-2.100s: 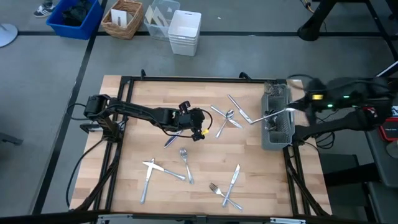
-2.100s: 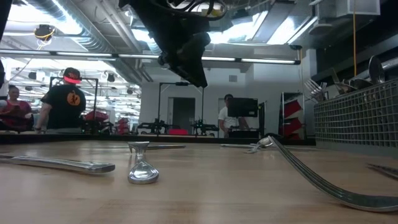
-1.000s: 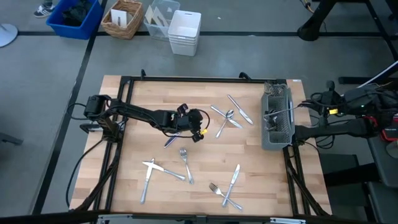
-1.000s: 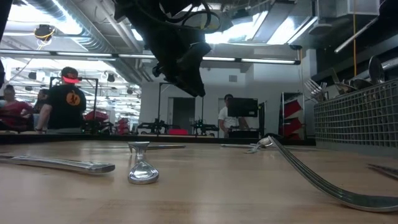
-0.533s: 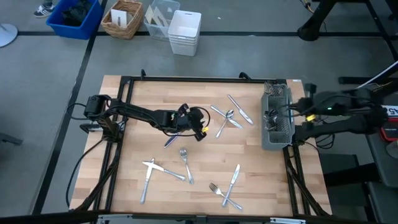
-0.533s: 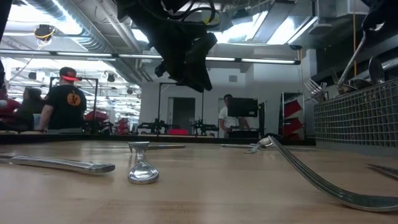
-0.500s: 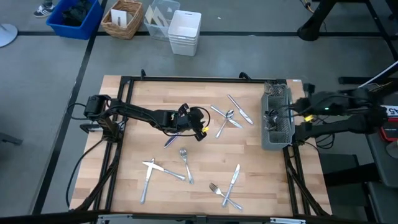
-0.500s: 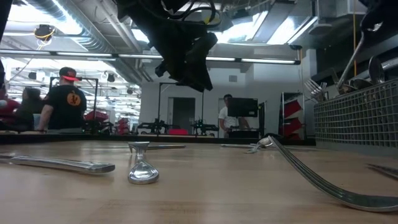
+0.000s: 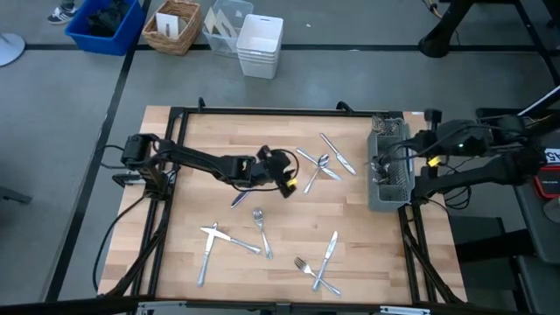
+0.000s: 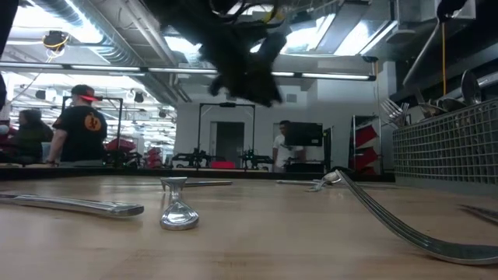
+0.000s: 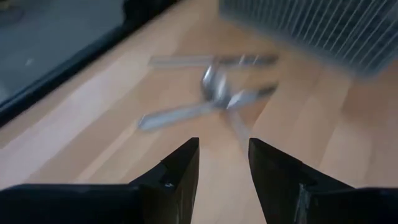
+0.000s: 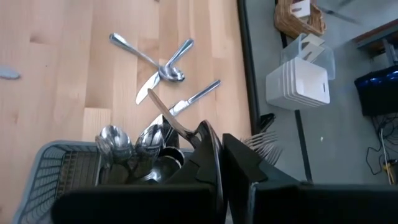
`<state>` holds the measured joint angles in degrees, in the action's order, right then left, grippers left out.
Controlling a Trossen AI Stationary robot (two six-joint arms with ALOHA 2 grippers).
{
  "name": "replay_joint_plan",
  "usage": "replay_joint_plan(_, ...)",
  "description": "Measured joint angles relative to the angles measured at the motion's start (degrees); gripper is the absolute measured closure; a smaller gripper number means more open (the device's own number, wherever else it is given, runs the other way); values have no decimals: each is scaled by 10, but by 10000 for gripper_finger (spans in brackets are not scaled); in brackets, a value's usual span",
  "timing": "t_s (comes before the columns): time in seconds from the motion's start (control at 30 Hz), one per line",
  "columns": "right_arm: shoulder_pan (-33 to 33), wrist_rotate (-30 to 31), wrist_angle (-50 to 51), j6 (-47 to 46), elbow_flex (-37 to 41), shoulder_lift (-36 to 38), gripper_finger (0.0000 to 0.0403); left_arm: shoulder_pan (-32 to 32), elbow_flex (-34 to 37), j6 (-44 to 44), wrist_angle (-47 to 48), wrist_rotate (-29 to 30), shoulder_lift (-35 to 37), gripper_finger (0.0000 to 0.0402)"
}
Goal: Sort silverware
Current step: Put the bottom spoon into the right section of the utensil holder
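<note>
Silverware lies loose on the wooden table (image 9: pixel 192 157); the closest pieces are a crossed spoon and knife (image 9: pixel 320 165) and another knife, blurred in the left wrist view (image 11: pixel 214 93). My left gripper (image 9: pixel 293 182) (image 11: pixel 224 168) hovers open and empty just left of that cluster, pointing at it. A dark wire-mesh caddy (image 9: pixel 389 166) (image 12: pixel 62 168) at the table's right edge holds spoons (image 12: pixel 115 140) and forks (image 12: pixel 264 146). My right gripper (image 9: pixel 423 146) (image 12: pixel 214 140) is above it, shut on one slim silver piece (image 9: pixel 398 154). My right gripper pinches one end of the slim silver piece (image 12: pixel 194 132) between its two fingers. It comes from the table's right side, slanting down. The piece juts out past the fingertips, tilted down toward the caddy, and its rounded free end (image 12: pixel 152 96) hangs over the caddy, clear of the table.
More pieces lie on the table: a knife under the left arm (image 9: pixel 241 199), a fork (image 9: pixel 261 229), a crossed pair (image 9: pixel 219 241), and a fork with a knife (image 9: pixel 319 262). Bins and a basket (image 9: pixel 175 26) stand on the floor beyond the far edge.
My right gripper has gone toward the table's left edge, back over the caddy, still shut on its piece. The piece has tipped steeper, free end down. My left gripper has tipped up a little toward the spoon and knives cluster, staying open.
</note>
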<state>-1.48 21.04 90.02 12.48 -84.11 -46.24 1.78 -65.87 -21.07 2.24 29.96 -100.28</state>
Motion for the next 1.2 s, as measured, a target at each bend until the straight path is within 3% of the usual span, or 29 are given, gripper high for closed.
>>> replay_joint_plan(0.13, 0, 0, 0, -2, -3, -1, 388, -2, 0, 81, -239, -19, -53, 270)
replay_joint_plan(0.3, 0, 0, 0, -4, -1, -15, 387, -25, -27, 179, -561, -106, -147, 270)
replay_joint_plan(0.43, 0, -6, 0, -5, -1, -32, 387, -45, -104, 194, -671, -179, -232, 270)
replay_joint_plan(0.63, 0, -7, 0, -6, -1, -60, 387, -63, -267, 206, -605, -220, -335, 270)
replay_joint_plan(0.83, 0, -7, 0, -6, -1, -90, 386, -73, -390, 227, -463, -225, -371, 270)
replay_joint_plan(0.97, 0, -7, 0, -6, -1, -109, 386, -75, -428, 235, -386, -226, -372, 270)
replay_joint_plan(1.2, 0, -7, -1, -6, -1, -136, 386, -69, -433, 246, -380, -270, -372, 270)
